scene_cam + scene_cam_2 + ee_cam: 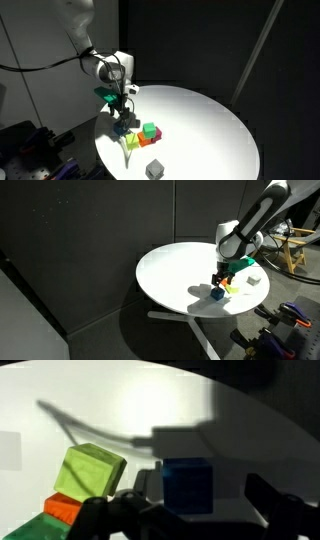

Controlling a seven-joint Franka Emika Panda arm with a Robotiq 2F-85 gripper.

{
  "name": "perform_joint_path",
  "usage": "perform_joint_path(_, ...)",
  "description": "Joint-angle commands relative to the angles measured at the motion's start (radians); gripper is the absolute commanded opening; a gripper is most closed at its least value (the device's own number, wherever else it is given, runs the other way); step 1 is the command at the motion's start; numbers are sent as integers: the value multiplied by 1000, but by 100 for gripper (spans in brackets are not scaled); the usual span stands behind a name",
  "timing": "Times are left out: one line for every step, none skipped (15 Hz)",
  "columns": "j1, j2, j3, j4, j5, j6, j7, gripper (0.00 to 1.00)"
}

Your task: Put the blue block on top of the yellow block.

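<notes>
The round white table (210, 120) is carrying all the cubes. The arm (85, 40) is reaching in from above and bending at the wrist, so the gripper (121, 108) is pointing down. In the wrist view its fingers (110, 515) are standing spread, straddling the blue block (187, 485), which is sitting on the table. The yellow block (92, 470) is lying near it, apart, next to an orange-red cube (62, 508).

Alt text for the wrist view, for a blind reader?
A small dark blue cube sits on the white table between the fingers of the open pincer. Left of it in the picture stands a lime-yellow cube, an orange-red cube beside it.
</notes>
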Motion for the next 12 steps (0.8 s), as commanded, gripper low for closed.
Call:
perform_joint_path(16,39,-21,38,-22,11,35,100)
perform_joint_path(19,48,-25,44,-26,14,38,100)
perform_joint_path(21,55,-28,50,-26,15,39,100)
perform_joint_path(23,62,-31,55,-27,15,39,100)
perform_joint_path(26,69,-33,60,-29,16,39,100)
perform_joint_path(28,76,-35,65,-30,17,40,100)
perform_joint_path(31,83,-38,70,-32,16,42,100)
perform_joint_path(33,90,-40,75,-33,17,43,100)
perform_joint_path(36,97,-42,79,-36,16,44,100)
perform_joint_path(39,105,-45,84,-39,16,48,100)
perform_joint_path(41,112,-46,87,-42,15,51,100)
perform_joint_path(43,118,-48,91,-44,15,55,100)
